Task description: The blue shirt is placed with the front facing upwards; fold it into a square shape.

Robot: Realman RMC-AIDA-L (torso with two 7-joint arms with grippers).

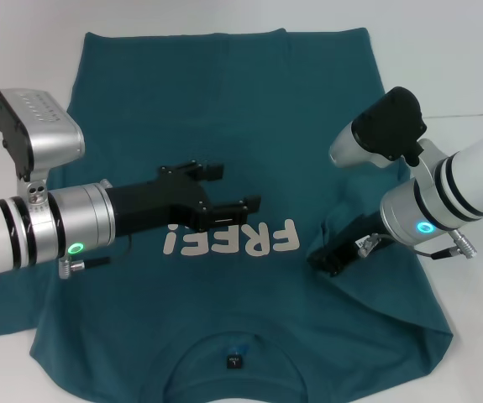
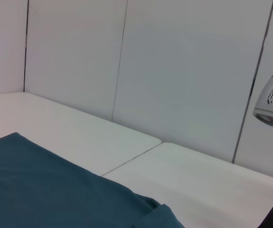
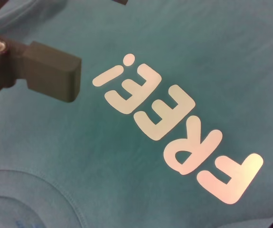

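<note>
The blue shirt lies flat on the white table, collar toward me, its bottom edge away from me. My left gripper hovers with fingers spread, empty, above the lettering. My right gripper sits low at the folded-in sleeve, its fingers closed on the cloth

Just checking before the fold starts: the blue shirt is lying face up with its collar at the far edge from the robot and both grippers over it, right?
Not quite. In the head view the blue shirt lies face up, but its collar is at the near edge, closest to the robot, with the hem far. The left gripper and right gripper are both over it.
</note>
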